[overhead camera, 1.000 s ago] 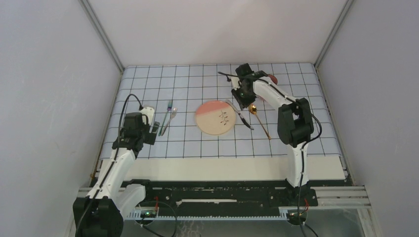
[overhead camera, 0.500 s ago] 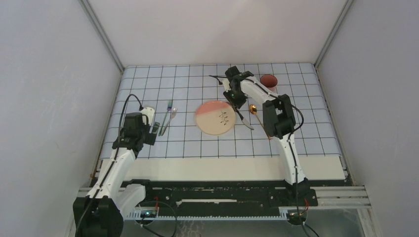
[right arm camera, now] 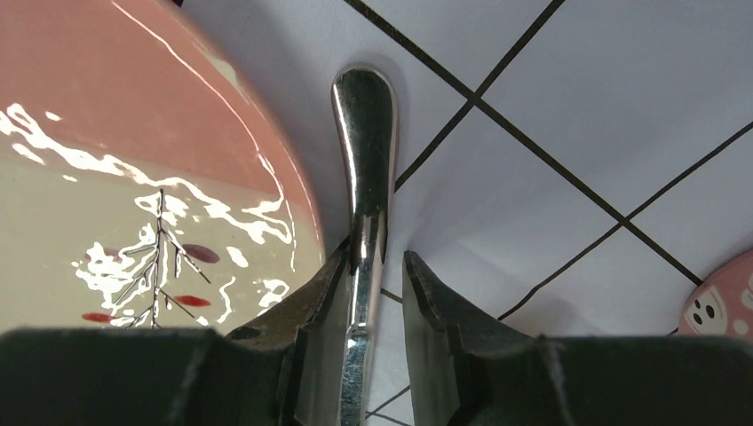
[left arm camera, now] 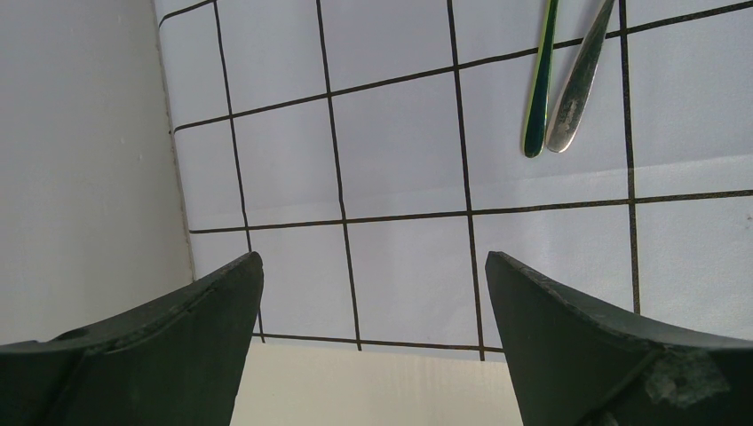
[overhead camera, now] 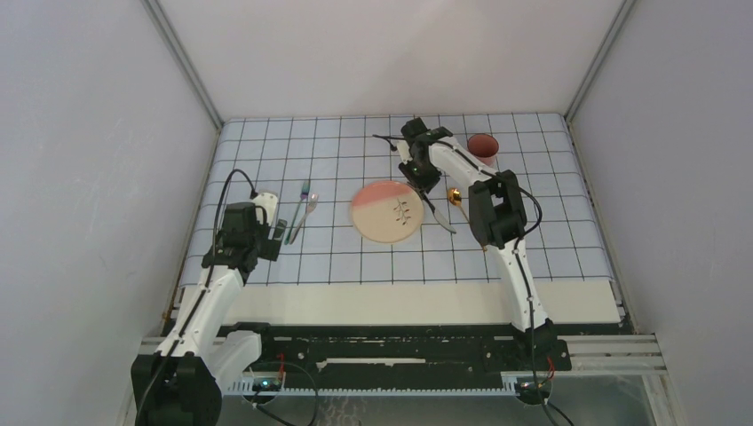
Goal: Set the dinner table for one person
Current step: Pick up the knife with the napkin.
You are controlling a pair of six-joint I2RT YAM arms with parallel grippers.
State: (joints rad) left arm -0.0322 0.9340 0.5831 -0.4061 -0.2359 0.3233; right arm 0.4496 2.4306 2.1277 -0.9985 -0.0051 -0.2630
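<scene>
A round plate [overhead camera: 385, 212], pink and cream with a twig drawing, lies mid-cloth on the dinner table [overhead camera: 400, 302]. A silver knife [overhead camera: 437, 213] rests just right of it. My right gripper [overhead camera: 419, 184] is down at the knife's far end. In the right wrist view the shiny handle [right arm camera: 364, 133] runs between the fingers of the right gripper [right arm camera: 375, 256]. It touches the left finger, and a gap shows at the right one, so the jaws are partly open. My left gripper [left arm camera: 373, 257] hangs wide open over bare cloth near the cream table edge [left arm camera: 373, 390].
A pale-blue gridded cloth [overhead camera: 337, 160] covers most of the table. A fork [overhead camera: 307, 211] and a green-handled utensil [overhead camera: 297, 217] lie left of the plate. A gold spoon [overhead camera: 455, 195] sits right of the knife and a red cup [overhead camera: 482, 144] at the back right. Grey walls close in on the sides.
My right arm swung left and lowered its gripper from beside the cup onto the knife's far end. The knife, the plate and the left arm have stayed put.
</scene>
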